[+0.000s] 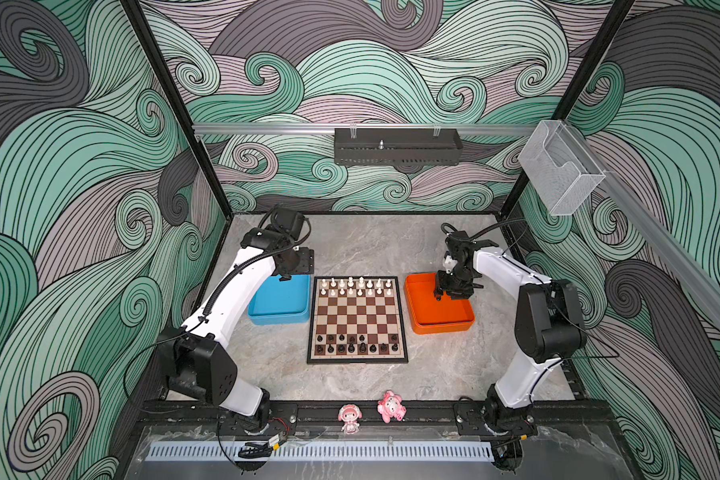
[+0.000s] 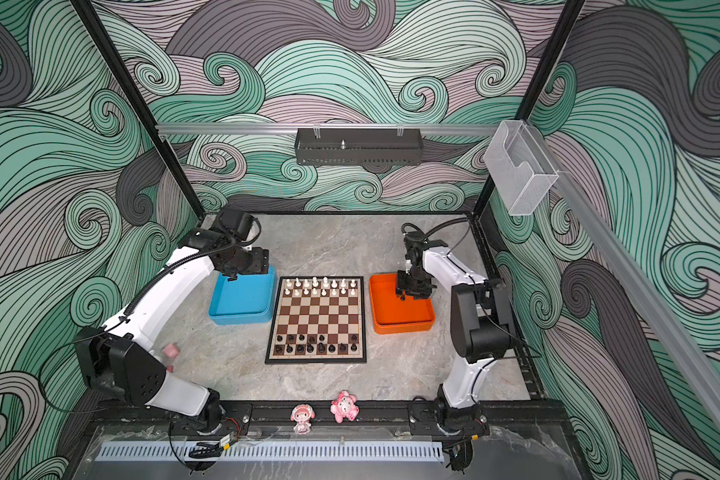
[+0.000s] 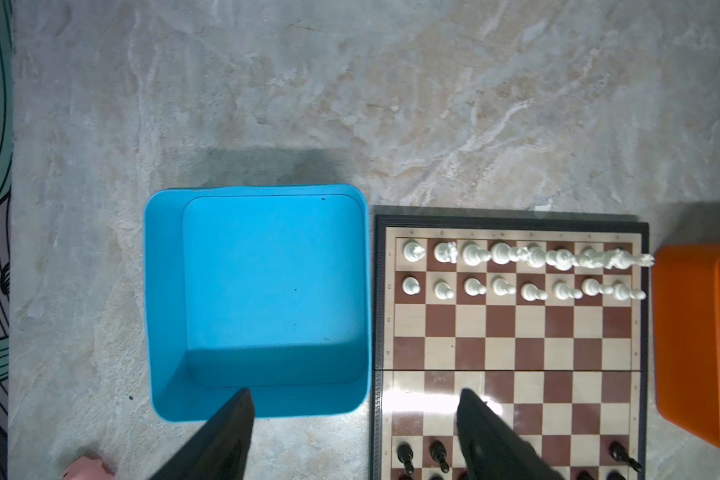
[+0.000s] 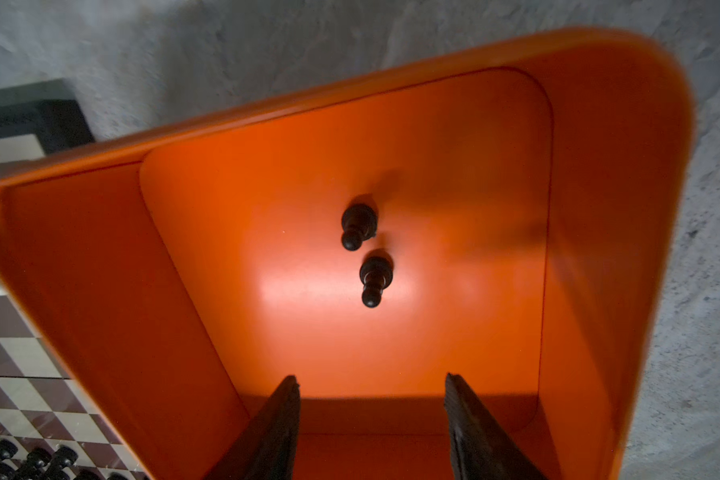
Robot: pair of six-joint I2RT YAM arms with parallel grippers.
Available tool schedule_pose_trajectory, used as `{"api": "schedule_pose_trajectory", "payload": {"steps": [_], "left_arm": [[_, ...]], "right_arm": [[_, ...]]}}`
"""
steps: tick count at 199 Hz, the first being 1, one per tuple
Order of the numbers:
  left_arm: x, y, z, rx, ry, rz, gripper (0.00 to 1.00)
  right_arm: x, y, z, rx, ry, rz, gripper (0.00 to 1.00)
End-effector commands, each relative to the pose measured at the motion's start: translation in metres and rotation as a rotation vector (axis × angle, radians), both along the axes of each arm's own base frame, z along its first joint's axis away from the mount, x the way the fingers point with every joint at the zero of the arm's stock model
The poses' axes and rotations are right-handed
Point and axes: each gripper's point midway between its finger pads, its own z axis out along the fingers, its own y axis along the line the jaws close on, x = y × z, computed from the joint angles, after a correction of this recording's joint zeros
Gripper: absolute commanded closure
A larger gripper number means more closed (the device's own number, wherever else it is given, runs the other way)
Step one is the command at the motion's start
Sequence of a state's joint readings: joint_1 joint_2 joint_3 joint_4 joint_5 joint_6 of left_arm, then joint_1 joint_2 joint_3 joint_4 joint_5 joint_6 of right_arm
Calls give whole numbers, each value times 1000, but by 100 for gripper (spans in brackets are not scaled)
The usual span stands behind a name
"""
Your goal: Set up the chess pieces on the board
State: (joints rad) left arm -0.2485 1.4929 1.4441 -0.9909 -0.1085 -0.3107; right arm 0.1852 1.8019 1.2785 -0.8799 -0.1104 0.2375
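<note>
Hovering over orange tray [image 4: 599, 166], right hand [image 4: 371, 380] apart, empty, seemingly clear of black pawns [image 4: 356, 226]; left hand [image 3: 355, 392] apart.

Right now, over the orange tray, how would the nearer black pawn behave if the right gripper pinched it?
Small and solid-looking, the black pawn is probably rigid and light. Its glossy, rounded body may slip from the right gripper. On the orange tray's smooth floor, a nudge would probably slide it.
</note>
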Motion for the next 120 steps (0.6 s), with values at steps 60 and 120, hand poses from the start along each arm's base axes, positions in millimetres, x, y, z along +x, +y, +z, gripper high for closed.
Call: {"api": "schedule_pose_trajectory", "payload": {"steps": [60,120], "left_arm": [[1,25,-5,-105,14,84,21],[4,26,-11,-118,37,95,21]], "right_arm": [[18,0,-10,-17,-18,20,61],[21,2,-17,-10,-12,28,68]]}}
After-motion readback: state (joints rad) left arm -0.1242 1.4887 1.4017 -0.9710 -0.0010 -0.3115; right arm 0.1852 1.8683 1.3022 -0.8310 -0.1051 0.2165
